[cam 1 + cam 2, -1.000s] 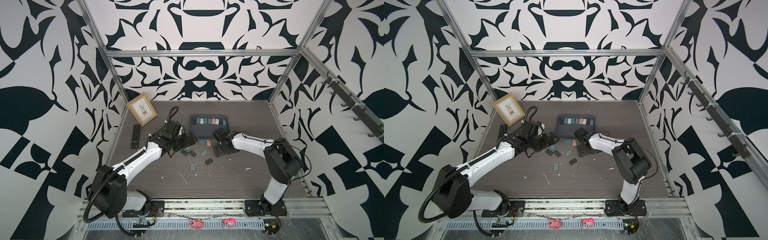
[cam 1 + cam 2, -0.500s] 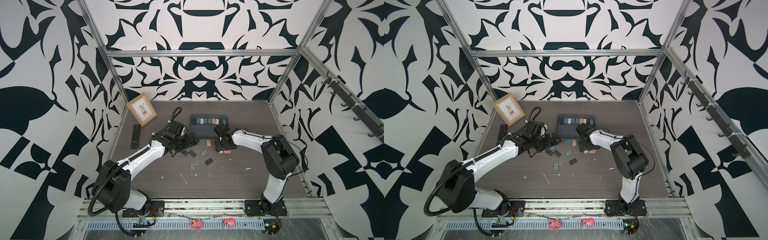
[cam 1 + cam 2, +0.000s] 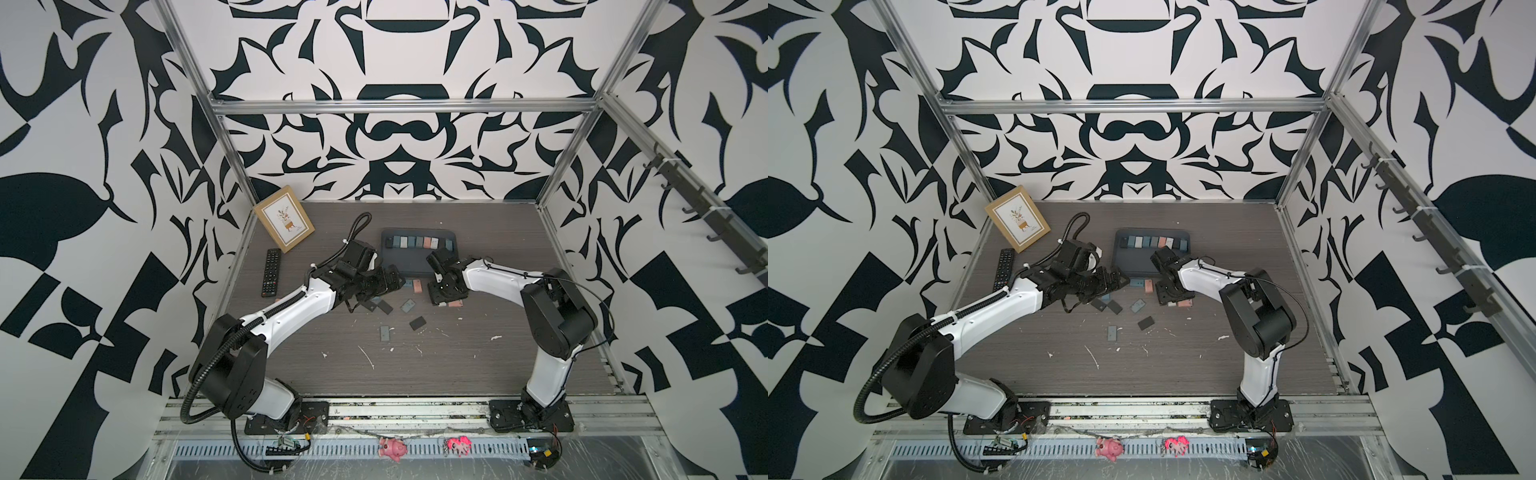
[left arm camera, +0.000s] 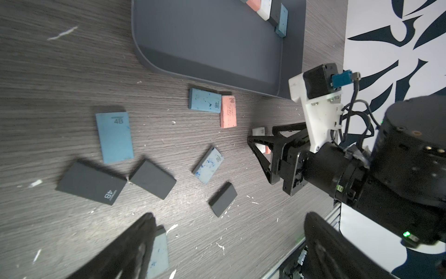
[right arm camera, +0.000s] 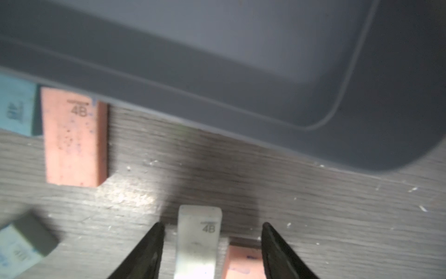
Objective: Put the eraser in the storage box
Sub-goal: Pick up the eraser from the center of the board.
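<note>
The right gripper point(image 5: 212, 224) is low over the surface point(image 5: 337, 205), its jaws partly apart astride a white eraser point(image 5: 200, 241) with a gap on each side, so nothing is clasped yet. A pink eraser point(image 5: 243, 261) lies just beside it, toward one finger. The storage box point(image 5: 241, 48) sits just ahead of the fingertips, near the white eraser but apart from it, with a row of erasers point(image 3: 417, 242) along its far side. The left gripper point(image 4: 230, 215) hangs empty with jaws spread wide, and a dark eraser point(image 4: 223, 201) lies loose on the surface between its fingers.
</note>
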Controlling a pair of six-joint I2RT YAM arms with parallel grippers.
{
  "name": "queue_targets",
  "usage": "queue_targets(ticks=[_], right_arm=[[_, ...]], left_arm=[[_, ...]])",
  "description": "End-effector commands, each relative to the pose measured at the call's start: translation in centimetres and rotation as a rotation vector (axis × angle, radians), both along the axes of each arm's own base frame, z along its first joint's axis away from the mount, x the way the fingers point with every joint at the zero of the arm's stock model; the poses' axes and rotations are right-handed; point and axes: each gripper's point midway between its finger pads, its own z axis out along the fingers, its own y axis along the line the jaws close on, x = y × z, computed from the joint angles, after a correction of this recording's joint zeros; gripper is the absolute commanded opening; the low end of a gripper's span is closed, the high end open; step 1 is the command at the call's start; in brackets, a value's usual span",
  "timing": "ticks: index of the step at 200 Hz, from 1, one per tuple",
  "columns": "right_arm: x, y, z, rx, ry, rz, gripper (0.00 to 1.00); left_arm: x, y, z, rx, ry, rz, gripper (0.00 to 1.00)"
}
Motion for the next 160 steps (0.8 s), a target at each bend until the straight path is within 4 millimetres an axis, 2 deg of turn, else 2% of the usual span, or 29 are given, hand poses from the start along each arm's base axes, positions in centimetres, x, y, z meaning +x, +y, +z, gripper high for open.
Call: queue_targets(ticks=[1, 76, 160], right_arm=[[-1.1, 0.6, -0.6, 0.001, 0.04, 0.04, 0.63], [-2.6, 0.7, -2.0, -0.019, 0.075, 0.032, 0.57], [-4.8, -0.4, -2.9, 0.013, 0.098, -0.054, 0.4]], left_arm=[[-0.1, -0.3, 0.8, -0.025, -0.012, 0.005, 0.99], [-0.7, 0.2, 0.4, -0.02, -0.008, 0.008, 0.99], [-0.7, 0.0, 0.3, -0.02, -0.003, 0.0, 0.99]])
